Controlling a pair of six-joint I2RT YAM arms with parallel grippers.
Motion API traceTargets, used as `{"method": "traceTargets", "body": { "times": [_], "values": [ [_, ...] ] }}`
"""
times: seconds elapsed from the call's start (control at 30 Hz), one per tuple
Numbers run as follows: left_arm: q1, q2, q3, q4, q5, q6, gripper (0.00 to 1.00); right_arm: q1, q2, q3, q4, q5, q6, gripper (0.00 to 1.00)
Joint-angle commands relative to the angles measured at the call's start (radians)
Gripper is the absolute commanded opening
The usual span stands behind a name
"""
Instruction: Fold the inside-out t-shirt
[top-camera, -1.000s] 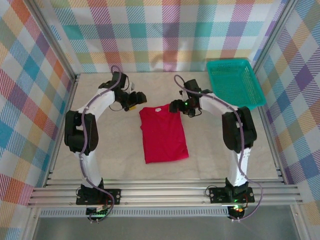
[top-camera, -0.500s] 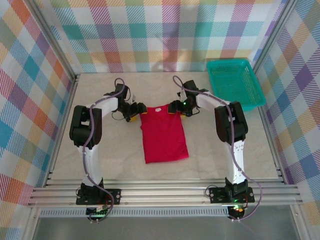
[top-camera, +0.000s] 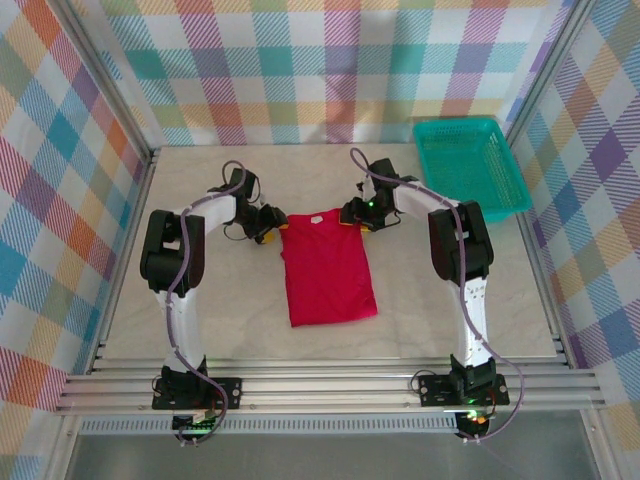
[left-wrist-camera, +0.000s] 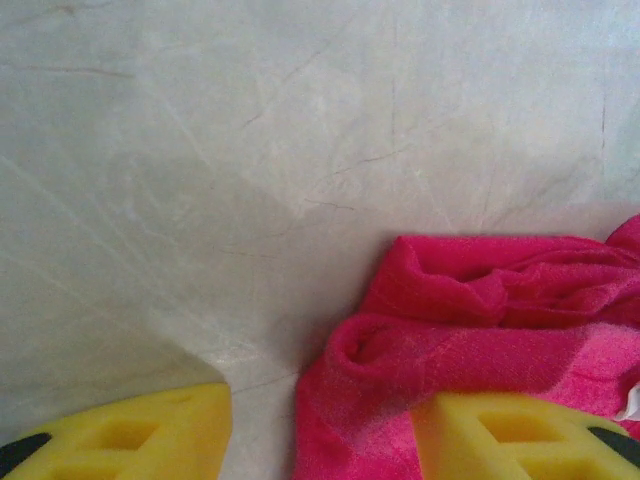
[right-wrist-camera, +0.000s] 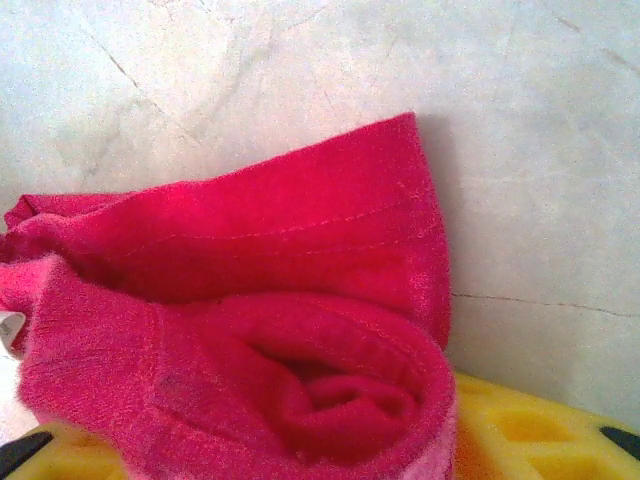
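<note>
"In the middle of the table (top-camera: 200, 300), a little toward its near edge, is where I have the t-shirt (top-camera: 328, 265). It lies flat as a long narrow panel, collar end to the far edge and hem to the near edge."

"So how much of the fold is done?"

"I'd call it about halfway. No sleeves stick out at the sides, so I judge the lengthwise folds are in. What's left is the crosswise one, bringing the collar end down over the hem end, maybe twice."

"Anything in your way?"

"Not much. The teal basket (top-camera: 468, 165) sits in the far right corner of the table, well apart from the cloth. The stretch between the hem and the near edge is bare. Both arms flank the shirt, so I only have to mind my own elbows."

"And the grippers?"

"The left gripper (top-camera: 270, 225) is at the far left corner of the shirt. Its jaws are apart: one yellow finger (left-wrist-camera: 130, 430) rests on bare table clear of the cloth, and the other is at the bunched edge, so nothing is pinched there. The right gripper (top-camera: 352, 213) is at the far right corner. A rolled wad of red fabric covers most of the space between its fingers, and from this close I can't tell whether it is clamped or only nudging the cloth."

"Smallest thing?"

"The white neck tag (top-camera: 314, 218), at the collar between the two grippers."
</note>
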Motion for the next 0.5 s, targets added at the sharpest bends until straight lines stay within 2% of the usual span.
{"method": "traceTargets", "body": {
  "times": [0.0,0.17,0.27,0.47],
  "values": [
    [-0.109,0.147,-0.033,0.421,0.148,-0.056,0.52,0.019,0.037,0.005,0.047,-0.054,0.006,0.53],
    [-0.127,0.146,-0.022,0.42,0.162,-0.059,0.57,0.019,0.033,0.002,0.05,-0.061,0.005,0.52],
    [-0.146,0.143,-0.01,0.399,0.158,-0.048,0.54,0.02,0.03,-0.004,0.051,-0.063,0.005,0.47],
    [-0.163,0.19,0.015,0.366,0.134,-0.036,0.49,0.02,0.02,-0.029,0.063,-0.061,0.001,0.44]
  ]
}}
